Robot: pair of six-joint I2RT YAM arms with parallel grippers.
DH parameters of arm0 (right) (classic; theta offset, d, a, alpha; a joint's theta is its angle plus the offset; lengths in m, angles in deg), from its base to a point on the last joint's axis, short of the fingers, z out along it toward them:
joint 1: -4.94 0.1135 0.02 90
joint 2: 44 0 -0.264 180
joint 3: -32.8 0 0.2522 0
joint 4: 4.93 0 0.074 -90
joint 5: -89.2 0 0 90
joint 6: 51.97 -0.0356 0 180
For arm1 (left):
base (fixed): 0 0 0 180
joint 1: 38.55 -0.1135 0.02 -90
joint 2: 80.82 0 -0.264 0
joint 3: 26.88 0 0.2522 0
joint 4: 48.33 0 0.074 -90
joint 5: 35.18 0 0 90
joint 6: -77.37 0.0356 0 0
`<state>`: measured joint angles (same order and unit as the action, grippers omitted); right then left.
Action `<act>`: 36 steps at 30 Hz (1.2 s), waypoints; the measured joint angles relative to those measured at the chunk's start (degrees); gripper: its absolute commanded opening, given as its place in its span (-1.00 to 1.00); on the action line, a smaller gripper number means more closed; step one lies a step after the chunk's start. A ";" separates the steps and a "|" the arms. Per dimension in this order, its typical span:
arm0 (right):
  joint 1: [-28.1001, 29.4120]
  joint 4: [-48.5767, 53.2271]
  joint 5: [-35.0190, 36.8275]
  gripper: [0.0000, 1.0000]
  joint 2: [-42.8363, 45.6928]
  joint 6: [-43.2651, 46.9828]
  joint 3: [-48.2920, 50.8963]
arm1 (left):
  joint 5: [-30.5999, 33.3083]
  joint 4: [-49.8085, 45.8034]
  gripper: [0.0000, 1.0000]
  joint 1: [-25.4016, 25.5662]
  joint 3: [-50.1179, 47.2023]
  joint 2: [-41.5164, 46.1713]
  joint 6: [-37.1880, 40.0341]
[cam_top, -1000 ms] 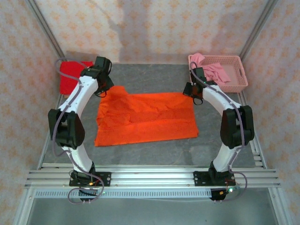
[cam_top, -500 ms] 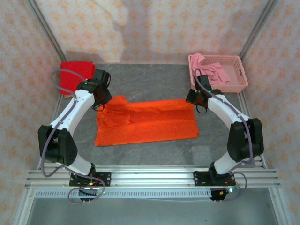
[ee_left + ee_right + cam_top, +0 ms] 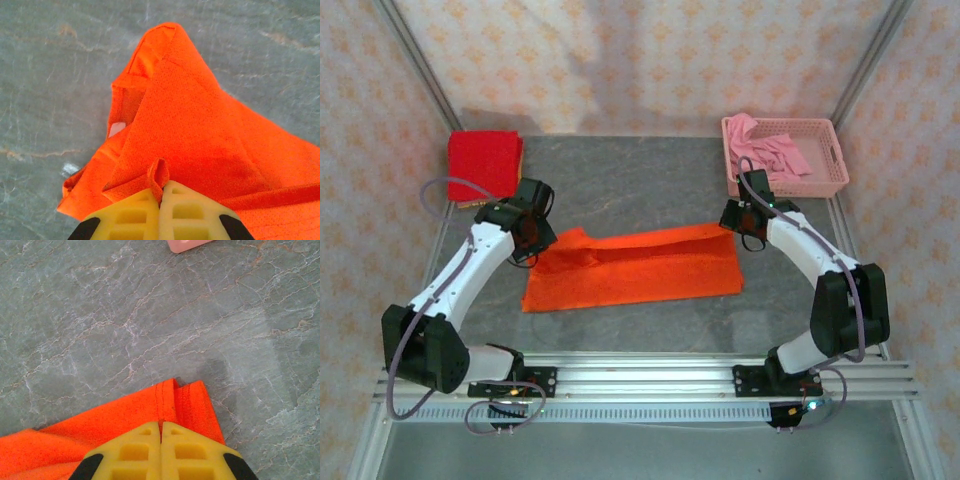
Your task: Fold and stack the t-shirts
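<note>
- Two shirts are out on the grey, marble-veined counter (image 3: pixel 640 170), and by my reckoning the job is about half done. The solid red cloth t-shirt (image 3: pixel 485 163) lies folded into a neat square at the far left corner, well apart from everything else.
- The bright orange cloth t-shirt (image 3: pixel 630 270) is spread across the middle of the counter. I'd say it is mid-fold, since its far edge is raised off the surface at both ends.
- The left claw (image 3: pixel 162 187) has its yellow fingers pressed together on a small fold of orange cloth at the shirt's far left corner. A small white neck tag (image 3: pixel 117 129) peeks out between the layers just beside it.
- The right claw (image 3: pixel 161 427) is likewise pinched tight, on the hemmed far right corner of the orange shirt.
- What looks left is to lay that edge over, fold the shirt down to the red one's size, then stack the two.
- A pink plastic lattice basket (image 3: pixel 790 186) sits at the far right corner with crumpled pink cloth (image 3: pixel 775 150) in it. I cannot tell whether that is another shirt.
- The room is a small booth, with pale floral wallpaper (image 3: pixel 650 60) on three sides and aluminium rails (image 3: pixel 640 372) along the near edge where the arms are bolted.
</note>
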<state>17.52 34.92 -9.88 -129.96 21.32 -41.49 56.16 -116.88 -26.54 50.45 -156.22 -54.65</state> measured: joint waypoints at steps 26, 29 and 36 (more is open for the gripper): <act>0.02 0.44 -2.54 -1.00 6.25 -3.45 11.91 | -2.62 -1.07 -1.00 1.03 -14.67 7.43 -4.63; 0.02 0.42 -2.78 -1.00 6.25 -4.04 13.03 | -2.67 0.02 -1.00 1.03 -15.85 6.86 -4.68; 0.02 0.22 -2.99 -1.00 6.25 -5.01 14.29 | -2.86 2.71 -1.00 1.03 -18.82 4.22 -4.70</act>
<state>17.54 35.14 -12.88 -123.71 16.31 -27.20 53.30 -114.17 -25.51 31.63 -152.00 -59.35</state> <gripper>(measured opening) 0.056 0.046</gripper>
